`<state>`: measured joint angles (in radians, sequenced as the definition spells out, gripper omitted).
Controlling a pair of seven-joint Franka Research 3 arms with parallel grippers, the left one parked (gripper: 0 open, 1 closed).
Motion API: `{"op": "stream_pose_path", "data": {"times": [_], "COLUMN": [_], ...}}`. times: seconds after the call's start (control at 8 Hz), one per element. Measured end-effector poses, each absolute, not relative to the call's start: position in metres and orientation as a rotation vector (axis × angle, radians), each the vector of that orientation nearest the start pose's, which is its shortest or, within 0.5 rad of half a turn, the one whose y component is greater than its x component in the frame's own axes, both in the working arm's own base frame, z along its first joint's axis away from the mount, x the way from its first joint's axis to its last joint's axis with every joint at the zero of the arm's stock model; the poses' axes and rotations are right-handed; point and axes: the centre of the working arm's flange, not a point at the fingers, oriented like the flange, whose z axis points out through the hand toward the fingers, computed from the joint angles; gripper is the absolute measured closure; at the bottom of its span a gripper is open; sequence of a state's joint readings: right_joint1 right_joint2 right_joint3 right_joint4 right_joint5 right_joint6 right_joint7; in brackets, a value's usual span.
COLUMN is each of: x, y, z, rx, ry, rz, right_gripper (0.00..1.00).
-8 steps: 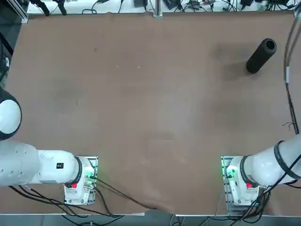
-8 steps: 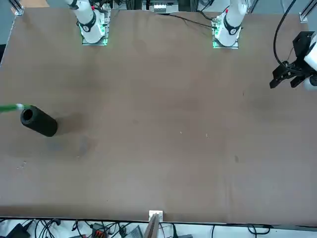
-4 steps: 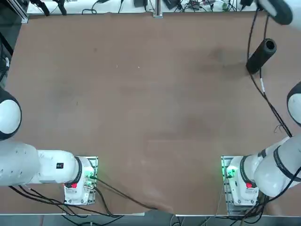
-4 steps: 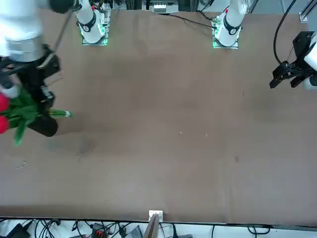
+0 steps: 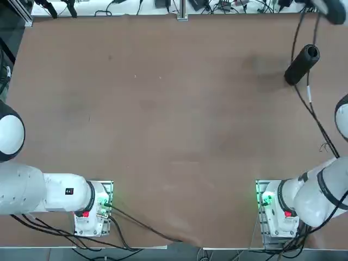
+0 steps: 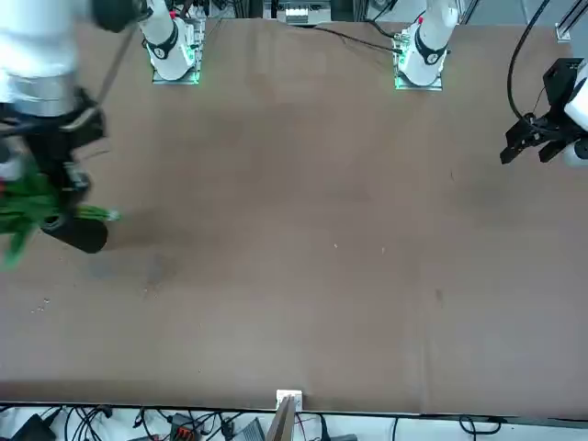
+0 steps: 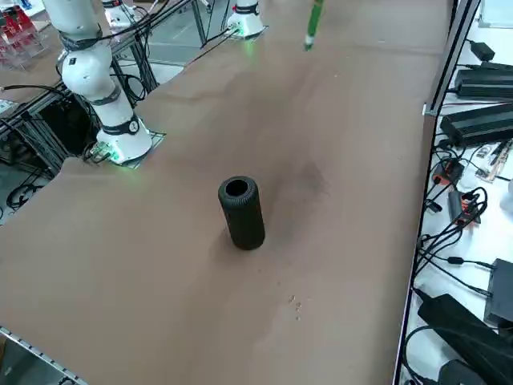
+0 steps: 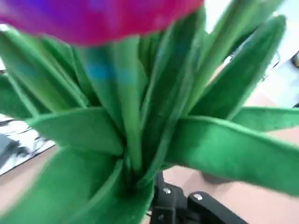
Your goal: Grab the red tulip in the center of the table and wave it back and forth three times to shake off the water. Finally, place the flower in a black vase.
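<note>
The black vase (image 5: 302,64) stands near the table's (image 5: 163,109) far right corner, also seen as the black vase (image 6: 78,230) and the black vase (image 7: 240,210). In the front view my right gripper (image 6: 57,188) hangs just above and beside the vase, shut on the red tulip (image 6: 28,207). Its green leaves spread out past the picture's edge and the stem tip (image 6: 110,216) points toward the table's middle. The wrist view is filled by the tulip's leaves (image 8: 140,121) with a red bloom (image 8: 103,18) in front of them. The right side view catches only the green stem (image 7: 314,20), high above the table.
The parked left arm's gripper (image 6: 542,138) hangs at the table's other side. Both arm bases (image 5: 277,209) sit at the near edge. Cables and power bricks (image 7: 481,120) lie along the far edge beyond the vase.
A second ago only the stem tip showed by the vase. The right arm swung in over the vase with the tulip, then shifted outward so the red blooms left the front view.
</note>
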<state>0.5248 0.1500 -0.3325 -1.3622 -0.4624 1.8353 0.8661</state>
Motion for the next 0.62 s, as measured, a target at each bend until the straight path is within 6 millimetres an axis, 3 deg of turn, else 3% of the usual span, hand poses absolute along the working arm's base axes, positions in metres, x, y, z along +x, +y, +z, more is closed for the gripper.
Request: {"op": "stream_pose_path", "data": {"times": [0.25, 0.5, 0.62], "x": [0.622, 0.617, 0.612], "y": [-0.015, -0.101, -0.131], "z": [0.692, 0.69, 0.689], "rx": [-3.155, -3.111, -3.097], "ry": [0.938, 0.793, 0.741], "rz": [-0.877, -0.764, -0.738], "right_gripper": [0.89, 0.89, 0.89]}}
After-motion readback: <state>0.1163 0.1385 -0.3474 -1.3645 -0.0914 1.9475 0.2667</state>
